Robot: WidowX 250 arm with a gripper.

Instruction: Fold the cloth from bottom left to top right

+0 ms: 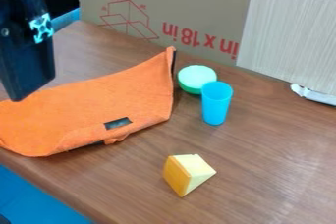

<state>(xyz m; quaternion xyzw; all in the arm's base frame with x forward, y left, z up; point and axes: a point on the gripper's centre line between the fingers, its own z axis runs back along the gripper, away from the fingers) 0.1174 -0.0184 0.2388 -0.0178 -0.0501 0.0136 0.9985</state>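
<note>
I have one pincer (25, 83) at the upper left of my camera view, its black body hanging down over the upper left edge of the cloth as I see it; I can't tell whether it is touching, nor whether it is spread or pressed together. One orange cloth (98, 102) lies on the brown counter (275, 169), across the left and middle of my view, rumpled along its near edge, with its right end rising to a pointed corner. I count one green bowl (197, 75) just beside that end, one blue cup (216, 105) standing upright in front of the bowl and covering a bit of it, and one yellow wedge (187, 173) nearer to me, apart from the rest. Behind them stands one cardboard sheet (190, 2) with red print, overlapped on the right by one pale ribbed panel (289, 36). The cloth's left end and the pincer's upper part are cut off by the frame. A small dark patch near the cloth's front edge could be a gap or a label; I can't make out which. One white object (315, 95) at the right edge is partly hidden and unclear to me.
</note>
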